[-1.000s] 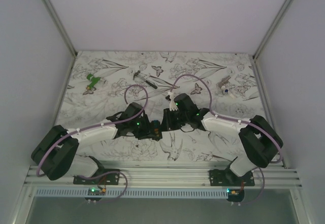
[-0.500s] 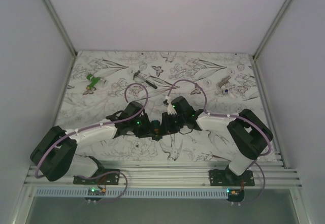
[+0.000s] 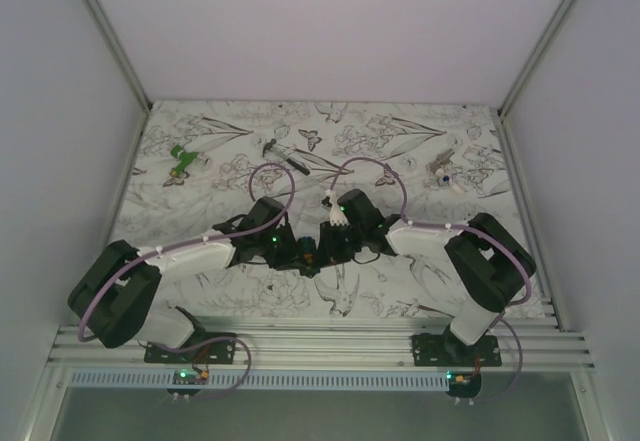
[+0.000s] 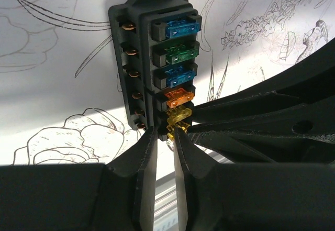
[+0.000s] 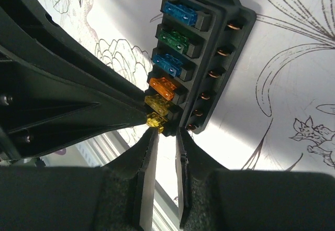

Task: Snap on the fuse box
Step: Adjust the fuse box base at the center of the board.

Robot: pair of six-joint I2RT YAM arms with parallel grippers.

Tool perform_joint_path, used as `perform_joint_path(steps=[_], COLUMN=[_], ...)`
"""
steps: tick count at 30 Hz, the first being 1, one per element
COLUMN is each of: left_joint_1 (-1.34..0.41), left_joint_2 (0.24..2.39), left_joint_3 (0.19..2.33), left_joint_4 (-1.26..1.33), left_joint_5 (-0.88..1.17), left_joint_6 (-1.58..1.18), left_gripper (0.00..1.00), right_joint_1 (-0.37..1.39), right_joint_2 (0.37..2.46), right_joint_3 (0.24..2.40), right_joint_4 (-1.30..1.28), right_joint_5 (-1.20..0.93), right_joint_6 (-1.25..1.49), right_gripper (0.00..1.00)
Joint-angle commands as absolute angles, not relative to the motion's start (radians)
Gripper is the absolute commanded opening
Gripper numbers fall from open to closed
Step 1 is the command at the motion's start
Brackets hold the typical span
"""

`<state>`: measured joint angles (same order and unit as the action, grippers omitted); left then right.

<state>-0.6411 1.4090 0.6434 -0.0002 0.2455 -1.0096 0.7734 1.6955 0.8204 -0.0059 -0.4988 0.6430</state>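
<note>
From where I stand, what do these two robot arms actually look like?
The left arm and right arm have white shells between bulky black joints. A thin lilac cable loops along each, and small green lights glow near wrists and bases. The fingers are flat, tapering blades of matt black plastic.

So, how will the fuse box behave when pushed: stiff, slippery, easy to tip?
Probably stiff: the fuse box is a ribbed, moulded black block. Its smooth plastic may slip under a narrow pinch. The coloured fuses stand exposed on one face, so pressing there could perhaps unseat them.
</note>
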Motion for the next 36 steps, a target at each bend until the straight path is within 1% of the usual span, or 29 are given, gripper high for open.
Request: perform_joint_path(steps=[1,3,9,11,14,18,21,29,32,36], left_joint_1=[-0.657,-0.665,-0.689,-0.690,-0.692,-0.702,-0.727,-0.846,-0.882,-0.904], left_joint_2=[1.477,1.480,1.412,1.385,1.346,1.315,1.332,1.496,1.564,1.638], left_joint_3=[0.624,0.626,0.669,0.689,0.737,0.807,0.882,1.117,1.183,1.243], left_joint_4=[-0.027,-0.027,-0.028,-0.041,-0.113,-0.236,-0.331,-0.630,-0.703,-0.743], left_joint_5=[0.236,0.239,0.211,0.198,0.159,0.113,0.089,-0.067,-0.116,-0.137], left_joint_6=[-1.007,-1.010,-0.980,-0.960,-0.899,-0.800,-0.711,-0.524,-0.489,-0.476], left_gripper=[0.16,0.16,0.23,0.26,0.32,0.34,0.32,0.20,0.17,0.15], right_joint_1=[0.782,0.782,0.766,0.760,0.729,0.655,0.608,0.517,0.497,0.472], right_joint_2=[1.732,1.731,1.741,1.736,1.689,1.582,1.490,1.349,1.317,1.294], right_joint_3=[0.851,0.857,0.966,1.002,0.998,0.931,0.874,0.736,0.698,0.660], right_joint_4=[-0.023,-0.030,-0.078,-0.108,-0.134,-0.135,-0.126,-0.073,-0.044,-0.011], right_joint_5=[-0.453,-0.436,-0.404,-0.403,-0.392,-0.323,-0.249,-0.126,-0.115,-0.118], right_joint_6=[0.623,0.600,0.476,0.425,0.368,0.333,0.323,0.340,0.340,0.338], right_gripper=[0.21,0.21,0.23,0.27,0.36,0.43,0.52,0.70,0.75,0.80])
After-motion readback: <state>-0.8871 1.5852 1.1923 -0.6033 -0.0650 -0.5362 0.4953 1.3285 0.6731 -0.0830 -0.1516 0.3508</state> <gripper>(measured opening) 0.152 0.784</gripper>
